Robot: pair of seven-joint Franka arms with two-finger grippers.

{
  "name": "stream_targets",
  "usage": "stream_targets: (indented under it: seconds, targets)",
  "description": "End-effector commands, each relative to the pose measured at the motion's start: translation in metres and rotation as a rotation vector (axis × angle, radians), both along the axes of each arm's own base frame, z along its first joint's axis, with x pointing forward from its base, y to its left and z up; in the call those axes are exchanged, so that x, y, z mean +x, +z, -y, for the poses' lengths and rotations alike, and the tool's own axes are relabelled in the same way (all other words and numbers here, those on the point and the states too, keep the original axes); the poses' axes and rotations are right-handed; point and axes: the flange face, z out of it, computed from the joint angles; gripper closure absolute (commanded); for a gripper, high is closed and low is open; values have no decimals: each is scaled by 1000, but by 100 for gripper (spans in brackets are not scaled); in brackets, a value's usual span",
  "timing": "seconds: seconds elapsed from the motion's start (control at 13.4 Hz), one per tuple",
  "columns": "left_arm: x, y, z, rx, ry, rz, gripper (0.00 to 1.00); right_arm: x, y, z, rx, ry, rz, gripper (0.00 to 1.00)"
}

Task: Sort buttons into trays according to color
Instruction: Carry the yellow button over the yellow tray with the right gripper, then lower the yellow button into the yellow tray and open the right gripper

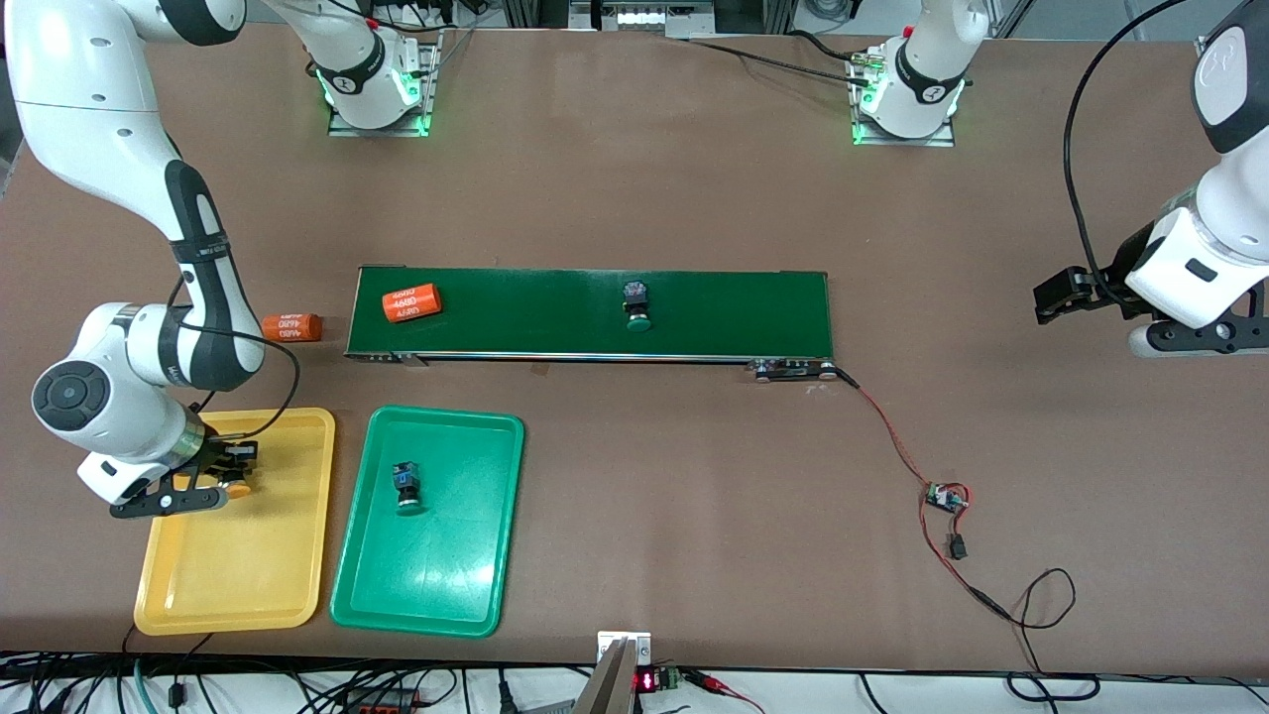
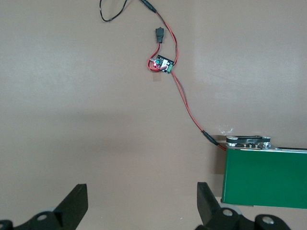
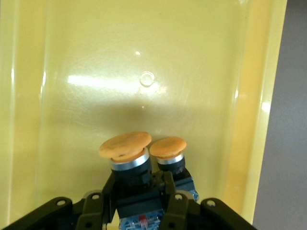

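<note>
My right gripper [image 1: 220, 480] is low over the yellow tray [image 1: 238, 575], near its end closest to the robots, and is shut on the dark body of a yellow-orange button [image 3: 125, 145]. A second yellow-orange button [image 3: 168, 146] sits right beside it on the tray floor [image 3: 144, 57]. One green button [image 1: 404, 488] lies in the green tray [image 1: 436, 595]. Another green button [image 1: 636, 305] lies on the conveyor belt [image 1: 734, 307]. My left gripper [image 2: 142, 201] waits open, with nothing in it, above bare table past the left arm's end of the belt [image 2: 266, 177].
An orange "4680" cylinder [image 1: 411, 302] lies on the belt at the right arm's end, and another [image 1: 293, 326] on the table beside that end. Red and black wires run from the belt to a small circuit board [image 1: 947, 498].
</note>
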Motion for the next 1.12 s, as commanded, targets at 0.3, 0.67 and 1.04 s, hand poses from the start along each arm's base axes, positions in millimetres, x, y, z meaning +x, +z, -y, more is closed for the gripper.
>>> stream_targets:
  seconds: [0.3,0.67,1.04]
  targets:
    - [3,5,-5,21,2,10,0,5,-15,-33,25,-25,4,93]
    - [3,5,-6,18,4,11,0,4,-22,-37,24,-3,-3,32]
    - [4,4,-3,18,-13,11,0,1,-2,-62,49,-13,-7,28]
